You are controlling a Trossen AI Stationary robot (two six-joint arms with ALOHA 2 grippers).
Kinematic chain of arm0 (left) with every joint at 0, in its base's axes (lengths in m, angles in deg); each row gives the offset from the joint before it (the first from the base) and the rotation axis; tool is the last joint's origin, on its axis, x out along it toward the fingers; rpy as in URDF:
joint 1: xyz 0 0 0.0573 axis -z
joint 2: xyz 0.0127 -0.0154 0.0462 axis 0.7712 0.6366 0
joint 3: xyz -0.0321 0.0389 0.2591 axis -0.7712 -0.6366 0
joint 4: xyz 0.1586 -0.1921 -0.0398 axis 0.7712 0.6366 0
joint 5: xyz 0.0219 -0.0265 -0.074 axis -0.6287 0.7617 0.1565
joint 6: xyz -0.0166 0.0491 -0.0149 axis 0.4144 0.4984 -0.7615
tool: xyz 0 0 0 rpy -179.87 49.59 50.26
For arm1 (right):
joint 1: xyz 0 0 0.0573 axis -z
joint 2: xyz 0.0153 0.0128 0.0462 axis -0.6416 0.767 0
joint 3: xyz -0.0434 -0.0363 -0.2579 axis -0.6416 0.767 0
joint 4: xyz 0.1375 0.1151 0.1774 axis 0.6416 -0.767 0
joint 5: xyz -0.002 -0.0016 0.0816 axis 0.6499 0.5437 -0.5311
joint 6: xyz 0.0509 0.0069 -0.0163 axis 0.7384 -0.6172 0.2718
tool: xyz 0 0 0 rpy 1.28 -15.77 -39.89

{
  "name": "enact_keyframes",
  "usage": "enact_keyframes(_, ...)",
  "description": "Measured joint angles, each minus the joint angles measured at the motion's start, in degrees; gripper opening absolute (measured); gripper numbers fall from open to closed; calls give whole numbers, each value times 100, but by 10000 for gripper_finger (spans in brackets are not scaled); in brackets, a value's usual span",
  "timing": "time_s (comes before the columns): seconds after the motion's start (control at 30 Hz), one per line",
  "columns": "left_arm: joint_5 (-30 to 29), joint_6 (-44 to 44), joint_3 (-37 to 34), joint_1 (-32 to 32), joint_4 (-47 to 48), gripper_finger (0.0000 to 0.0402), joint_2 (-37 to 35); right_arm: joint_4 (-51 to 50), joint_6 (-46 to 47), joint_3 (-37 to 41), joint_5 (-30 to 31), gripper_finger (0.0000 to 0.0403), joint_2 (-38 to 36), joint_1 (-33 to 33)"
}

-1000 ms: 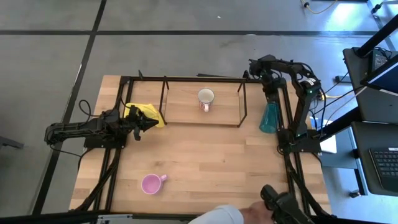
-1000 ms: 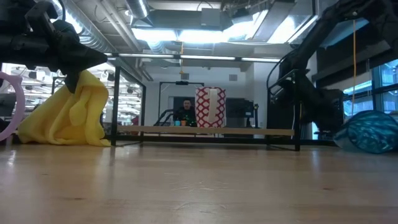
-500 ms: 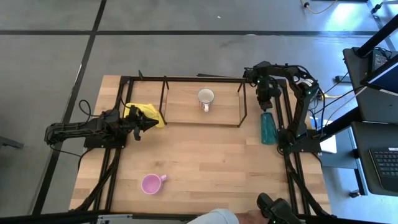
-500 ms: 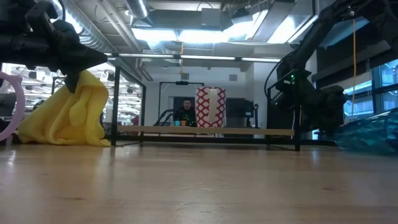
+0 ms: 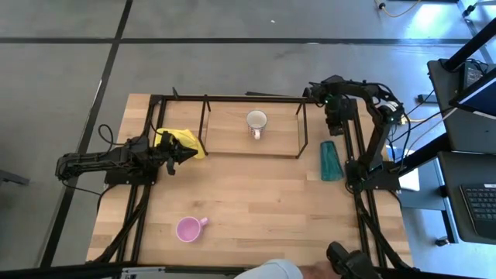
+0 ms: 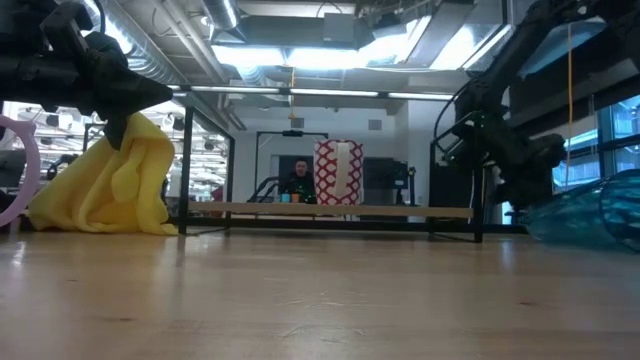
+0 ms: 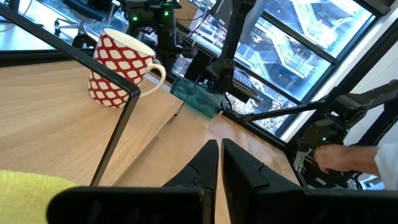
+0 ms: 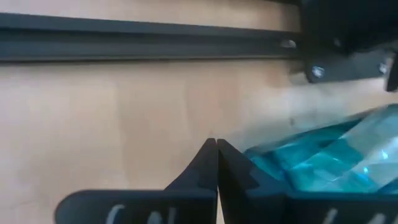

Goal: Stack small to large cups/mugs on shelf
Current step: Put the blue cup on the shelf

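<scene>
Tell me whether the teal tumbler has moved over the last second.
Yes. The teal tumbler has shifted and still lies flat on the table, slightly nearer the front edge beside the shelf; it was already on its side before.

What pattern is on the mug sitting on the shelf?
The mug is red with white diamond-like spots and a cream handle; the left wrist view shows it best.

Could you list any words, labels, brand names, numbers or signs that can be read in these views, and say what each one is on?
None: no view shows legible text.
The white mug on the shelf carries only a red pattern, no lettering.
The teal tumbler, pink mug and yellow cloth show no markings.
Screens and equipment in the room behind the table are too small to read.
</scene>
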Motion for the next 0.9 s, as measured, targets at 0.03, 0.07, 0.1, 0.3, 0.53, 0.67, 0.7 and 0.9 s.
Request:
enact_keyframes(0.03,1,1,0,-1,0,14,0,1,14,70,-111,0,-56,4)
enact_keyframes(0.07,1,-1,1,-1,0,14,1,-4,27,142,-251,0,-110,4)
enact_keyframes(0.1,-1,1,-1,-1,0,14,1,10,31,218,-387,0,-166,-2)
enact_keyframes(0.3,1,-1,1,-1,0,14,-1,1067,81,642,-338,0,-520,-133)
enact_keyframes(0.53,-1,0,1,0,0,14,-1,2021,132,660,232,0,-641,-171)
enact_keyframes(0.67,1,1,1,0,0,14,0,2377,88,742,-186,0,-644,-225)
enact_keyframes(0.7,0,-1,1,1,0,14,0,2562,73,802,-361,0,-643,-267)
enact_keyframes(0.9,1,1,1,1,0,14,-1,3434,117,1076,-1122,0,-715,-537)
